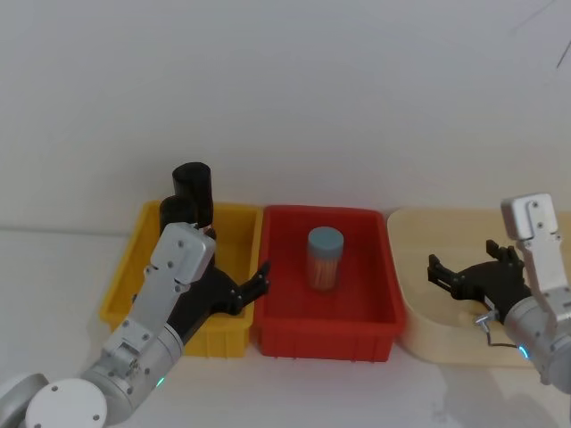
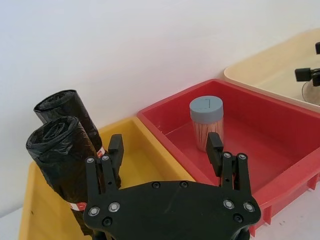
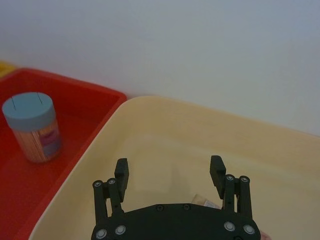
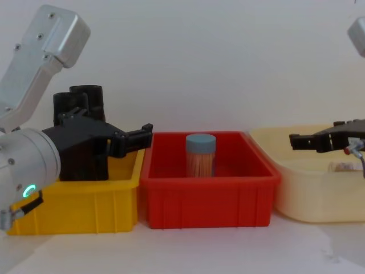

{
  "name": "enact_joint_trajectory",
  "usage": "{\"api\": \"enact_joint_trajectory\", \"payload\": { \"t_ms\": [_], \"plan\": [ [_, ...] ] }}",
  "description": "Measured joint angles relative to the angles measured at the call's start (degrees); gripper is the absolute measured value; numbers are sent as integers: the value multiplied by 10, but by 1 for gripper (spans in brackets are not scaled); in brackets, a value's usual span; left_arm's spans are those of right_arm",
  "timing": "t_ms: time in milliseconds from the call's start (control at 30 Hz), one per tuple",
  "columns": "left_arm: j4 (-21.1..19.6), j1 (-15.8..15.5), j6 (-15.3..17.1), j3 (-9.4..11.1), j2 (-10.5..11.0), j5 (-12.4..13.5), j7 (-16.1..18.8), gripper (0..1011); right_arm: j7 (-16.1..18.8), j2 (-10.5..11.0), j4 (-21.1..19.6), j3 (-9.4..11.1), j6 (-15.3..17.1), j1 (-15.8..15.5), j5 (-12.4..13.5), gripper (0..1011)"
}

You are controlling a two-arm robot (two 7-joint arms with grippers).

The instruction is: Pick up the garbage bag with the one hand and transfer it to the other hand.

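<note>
Hovering just beside garbage bag [image 2: 57, 160]: left end effector [image 2: 165, 141], spread wide, empty.

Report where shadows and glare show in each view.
Head view: even light, faint shadow on the table before the beige tub. Chest view: pale shadow under the yellow bin; green ring glows on the left arm. Left wrist view: dull sheen on the black rolls beside the open left gripper, no glare. Right wrist view: beige tub evenly lit under the open right gripper.

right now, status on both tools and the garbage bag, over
Left tool open, empty, over yellow bin's right wall. Right tool open, empty, over beige tub. Garbage bag upright in yellow bin, ungripped; twin roll beside it.
</note>
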Motion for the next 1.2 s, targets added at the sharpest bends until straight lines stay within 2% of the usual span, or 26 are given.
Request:
{"api": "enact_joint_trajectory", "payload": {
  "t_ms": [200, 600, 933, 1200],
  "plan": [
    [0, 0, 0, 0, 0, 0, 0, 1001, 3, -1, -22, 14, -1, -14, 11, 999],
    [-8, 1, 7, -4, 3, -9, -14, 1002, 5, -1, -40, 25, -2, -25, 20, 999],
    [-48, 25, 34, -26, 11, -40, -26, 1002, 6, -2, -47, 29, -3, -29, 23, 999],
    [-84, 56, 59, -49, 12, -49, -2, 1001, 7, -2, -49, 31, -3, -30, 24, 999]
  ]
}}
